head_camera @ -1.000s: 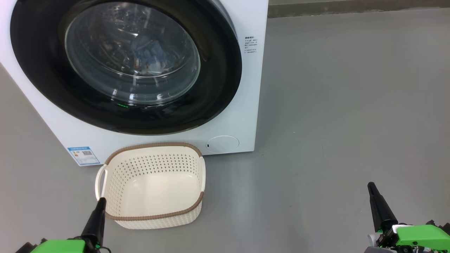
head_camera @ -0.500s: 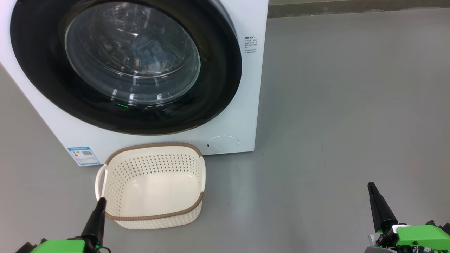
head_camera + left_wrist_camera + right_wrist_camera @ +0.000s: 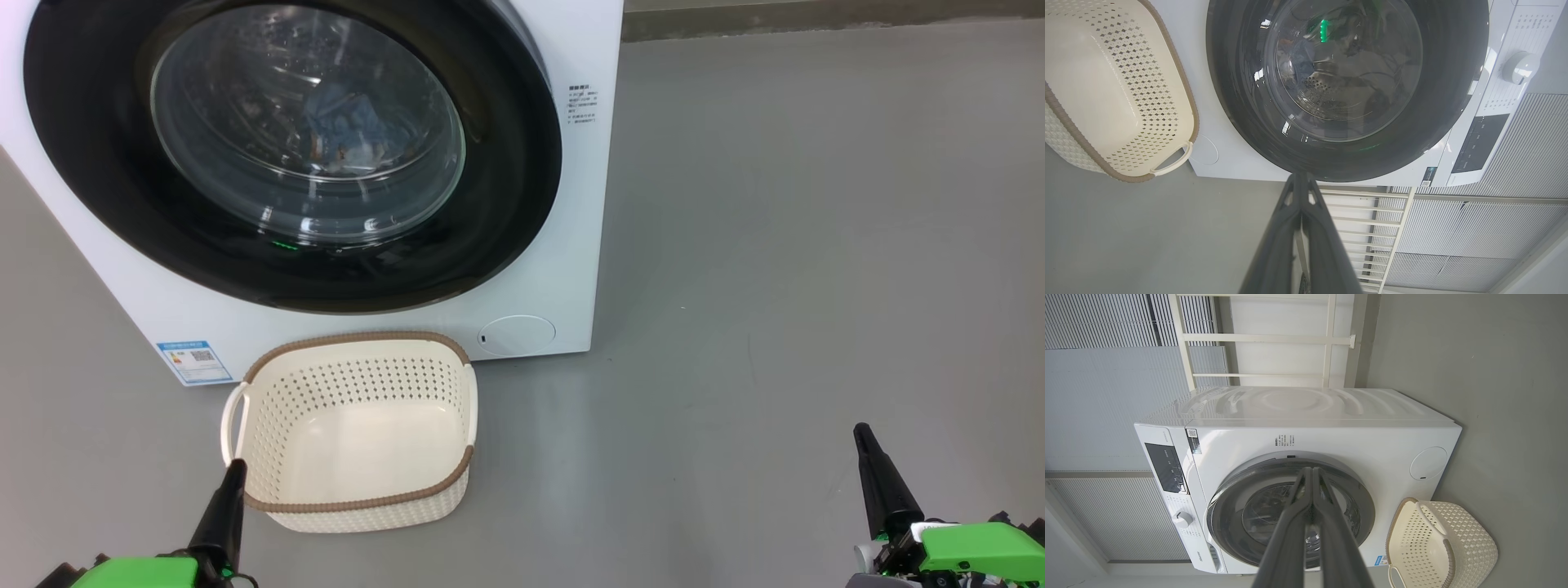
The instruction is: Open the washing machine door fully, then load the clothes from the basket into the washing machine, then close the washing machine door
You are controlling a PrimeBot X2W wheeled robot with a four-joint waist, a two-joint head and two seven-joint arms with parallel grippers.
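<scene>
Beyond the jaws, washing machine door (image 3: pixel 294 155)

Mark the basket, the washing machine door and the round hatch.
basket (image 3: pixel 359 335): head view, far brown rim.
washing machine door (image 3: pixel 510 163): head view, black ring right of the glass.
round hatch (image 3: pixel 516 335): head view, its centre.

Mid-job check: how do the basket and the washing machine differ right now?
The basket is empty; the washing machine holds blue clothes, seen through its door glass. The basket is open-topped; the washing machine is shut by that door. The basket is small, cream and perforated; the washing machine is big, white and smooth-sided. Both stand on the grey floor.
</scene>
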